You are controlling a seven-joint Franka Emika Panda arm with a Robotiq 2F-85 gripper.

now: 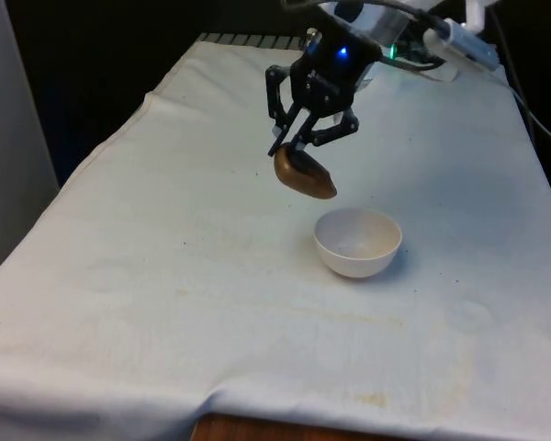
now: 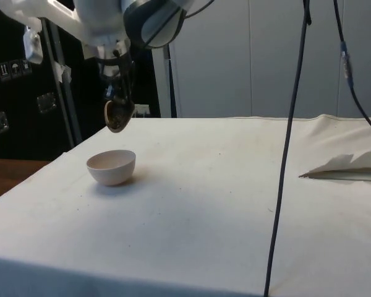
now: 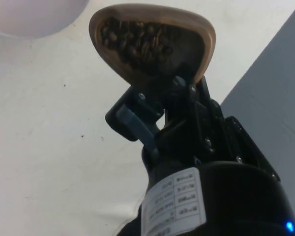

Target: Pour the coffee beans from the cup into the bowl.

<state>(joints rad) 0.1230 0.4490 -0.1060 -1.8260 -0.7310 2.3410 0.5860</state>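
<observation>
Item one, for your record: a small brown wooden cup (image 1: 305, 174), rounded and shallow, is held off the desk and tilted, its mouth turned partly downward and toward the front view's right. Item two: the black two-finger tool (image 1: 297, 144), which you can log as pinching the cup by its rim, one finger inside and one outside as the wrist view shows (image 3: 173, 101). Item three: dark roasted coffee beans (image 3: 135, 43), heaped against the lower side of the cup, none seen falling. Item four: a plain white round bowl (image 1: 358, 242), standing upright on the white cloth-covered desk (image 1: 165, 276), looking empty, just to the front view's right of the cup and nearer the camera; from the side the cup (image 2: 117, 114) hangs above the bowl (image 2: 111, 166), over or just past its far rim, though you cannot tell the exact overlap. Item five: a folded white sheet (image 2: 349, 166) lies well apart at the desk's other end. Step in hand, by judgement: the tipping has begun but no beans are out yet. Your next move calls for bringing the cup's lip squarely over the bowl's opening and rotating the wrist further; otherwise beans may spill onto the cloth.
</observation>
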